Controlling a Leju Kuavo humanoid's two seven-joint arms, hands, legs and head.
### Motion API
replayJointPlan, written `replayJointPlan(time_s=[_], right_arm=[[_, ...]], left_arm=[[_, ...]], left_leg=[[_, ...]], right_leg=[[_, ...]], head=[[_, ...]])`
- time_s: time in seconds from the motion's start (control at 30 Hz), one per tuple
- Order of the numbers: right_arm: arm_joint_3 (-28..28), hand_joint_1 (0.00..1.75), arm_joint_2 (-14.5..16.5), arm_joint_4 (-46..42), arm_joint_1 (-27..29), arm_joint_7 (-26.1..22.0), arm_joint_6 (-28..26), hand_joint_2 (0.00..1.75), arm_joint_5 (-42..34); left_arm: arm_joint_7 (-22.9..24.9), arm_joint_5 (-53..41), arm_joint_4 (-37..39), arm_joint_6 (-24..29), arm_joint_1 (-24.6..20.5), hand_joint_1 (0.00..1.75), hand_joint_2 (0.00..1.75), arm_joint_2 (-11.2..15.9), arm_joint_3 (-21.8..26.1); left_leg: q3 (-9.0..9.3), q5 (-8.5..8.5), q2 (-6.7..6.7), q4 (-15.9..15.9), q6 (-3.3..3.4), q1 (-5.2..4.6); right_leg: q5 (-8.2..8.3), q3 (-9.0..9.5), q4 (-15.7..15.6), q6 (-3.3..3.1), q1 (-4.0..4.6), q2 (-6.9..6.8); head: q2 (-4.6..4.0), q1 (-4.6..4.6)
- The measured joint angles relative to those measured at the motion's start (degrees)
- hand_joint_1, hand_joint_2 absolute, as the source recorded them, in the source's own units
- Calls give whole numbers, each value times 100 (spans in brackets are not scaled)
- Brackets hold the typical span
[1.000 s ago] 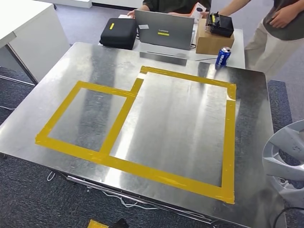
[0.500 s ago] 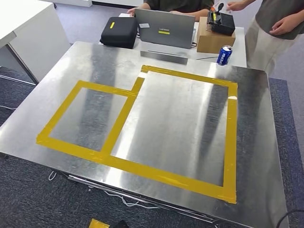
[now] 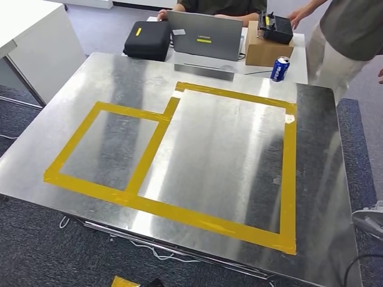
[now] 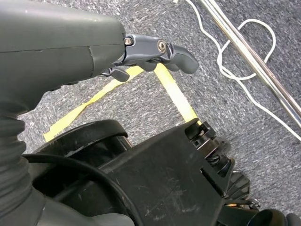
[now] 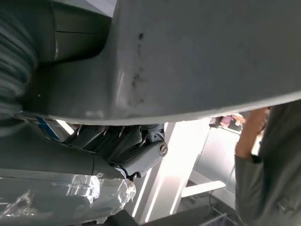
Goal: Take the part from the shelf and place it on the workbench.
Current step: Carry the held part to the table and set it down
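Two yellow tape rectangles (image 3: 172, 173) (a small one and a larger one, sharing a side) mark the shiny metal surface (image 3: 113, 78) in the head view. Beyond its far edge sit a black case (image 3: 148, 40), a grey laptop (image 3: 207, 37), a cardboard box (image 3: 264, 52) with a black device on top, and a blue can (image 3: 280, 69). A person (image 3: 347, 36) stands at the far right corner.

The left hand (image 4: 149, 49) hangs over grey carpet crossed by yellow floor tape (image 4: 174, 92) and a white cable (image 4: 245, 70); its fingers are lightly curled, apart, and hold nothing.

The right hand (image 5: 138, 146) presses its fingers against a big grey part (image 5: 199, 56), gripping it, with clear plastic wrap (image 5: 71, 195) close beside. That part's edge (image 3: 370, 218) peeks in at the surface's near right.
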Motion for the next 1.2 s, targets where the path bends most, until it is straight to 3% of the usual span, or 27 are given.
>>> replayJointPlan(time_s=[0.37, 0.53, 0.6, 0.67, 0.77, 0.83, 0.9, 1.03, 1.2], right_arm=[[-2, 175, 79, -84, -312, 2, 69, 175, 782], [-34, 175, 538, 32, -17, 2, 121, 175, 1299], [-273, 175, 948, 208, 628, -14, 186, 175, 1753], [-945, 175, 1571, 428, 1717, -274, 624, 175, 2317], [-2821, 175, 2711, 623, 3209, -1651, 1723, 175, 2902], [-4362, 175, 3467, 679, 3958, -2709, 2277, 175, 3124], [-5569, 175, 4079, 708, 4485, -3463, 2719, 175, 3332], [-6686, 175, 5105, 900, 4698, -4407, 3415, 175, 3633], [-6726, 175, 6016, 1424, 4375, -4646, 3732, 175, 3750]], left_arm=[[256, -40, 0, -24, -25, 0, 175, -10, -54], [267, -202, 0, -50, -47, 0, 175, -13, -98], [276, -258, 0, -82, -55, 0, 175, -13, -127], [286, -302, 0, -131, -66, 0, 175, -13, -175], [289, -325, 0, -178, -77, 0, 175, -14, -234], [292, -329, 0, -185, -81, 0, 175, -15, -269], [298, -333, 0, -195, -78, 0, 175, -15, -290], [320, -367, 0, -244, -74, 0, 175, -13, -334], [325, -402, 0, -277, -88, 0, 175, -13, -392]], left_leg=[[-6, 1, -2, 0, 1, 2], [-6, -2, 2, 0, -4, 9], [-3, -5, 2, -1, -8, 25], [6, -12, 2, -2, -19, 48], [22, -19, 7, -1, -27, 75], [36, -8, -7, -1, -16, 77], [27, 21, -53, -2, -31, 83], [-24, 66, -71, -4, -62, 91], [-29, 60, -36, -4, -62, 90]], right_leg=[[1, 4, 0, 0, 3, -5], [3, 11, -1, -4, 13, 5], [7, 32, -9, -10, 32, 6], [14, 57, -22, -22, 62, 7], [30, 62, -38, -46, 88, 19], [29, 40, -44, -45, 85, 4], [23, 23, -45, -41, 88, -48], [48, 26, -36, -56, 92, -71], [57, 3, -37, -60, 88, -35]], head=[[-1, 0], [-1, -1], [1, -1], [1, 2], [1, 1], [0, -2], [0, 0], [0, 0], [-1, 1]])
